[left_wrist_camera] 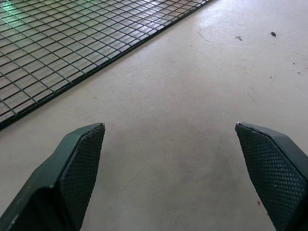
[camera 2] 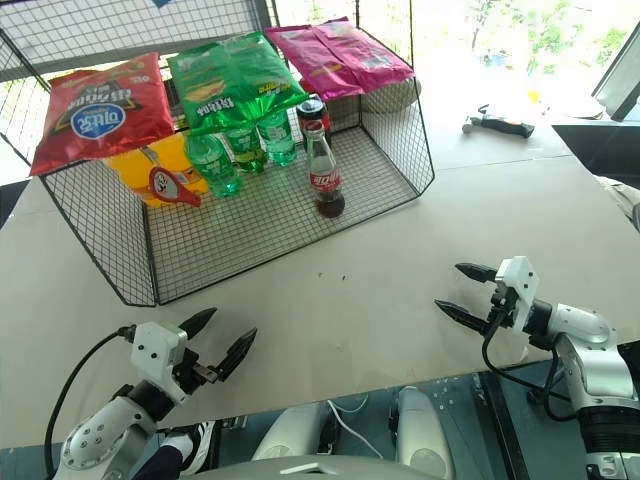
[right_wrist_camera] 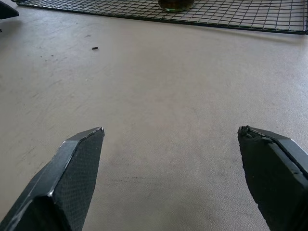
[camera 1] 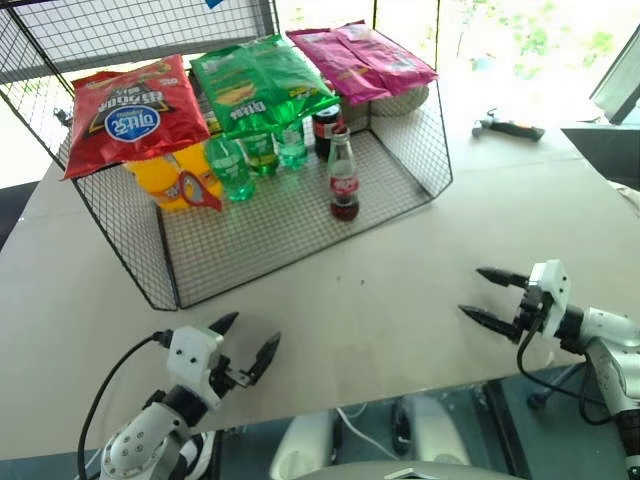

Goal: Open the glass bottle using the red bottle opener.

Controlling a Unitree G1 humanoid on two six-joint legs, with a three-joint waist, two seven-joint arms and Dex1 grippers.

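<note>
Both grippers, left (camera 1: 244, 347) and right (camera 1: 490, 297), sit wide open and empty at the bottom of the frame. The bottle (camera 1: 343, 176) stands upright, upper centre, inside the wire basket (camera 1: 170, 272). The opener (camera 1: 197, 187) lies upper left; the left gripper looks nearer to it.

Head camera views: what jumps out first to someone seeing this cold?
The black wire rack at the table's far side, with red, green and pink snack bags lying across its top. Under them stand green plastic bottles and, nearer the front, the glass bottle with its red label. At the table's near edge, the left claw and right claw are both open and empty over bare tabletop.
</note>
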